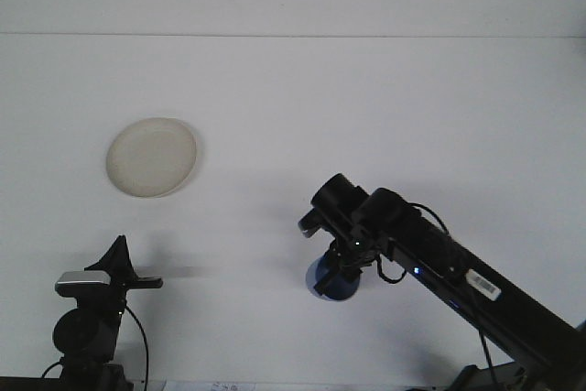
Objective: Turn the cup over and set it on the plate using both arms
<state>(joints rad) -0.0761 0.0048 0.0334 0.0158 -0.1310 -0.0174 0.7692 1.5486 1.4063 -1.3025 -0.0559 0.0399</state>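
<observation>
Blue cup (331, 283) near table's (366, 89) front edge under right gripper (341, 261) — grip unclear; left gripper (124, 267) closed — early release could topple it.

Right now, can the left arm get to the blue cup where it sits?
Probably yes: bare table lies between the left gripper and the blue cup, though the right gripper sits directly over the cup, crowding any grasp.

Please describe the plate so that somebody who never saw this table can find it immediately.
Look at the white table, on its left half, beyond the left claw that sits at the near edge. There lies the plate, a round, shallow, cream-coloured disc with nothing on it. It is pale and flat, unlike the blue cup under the right arm near the middle.
</observation>
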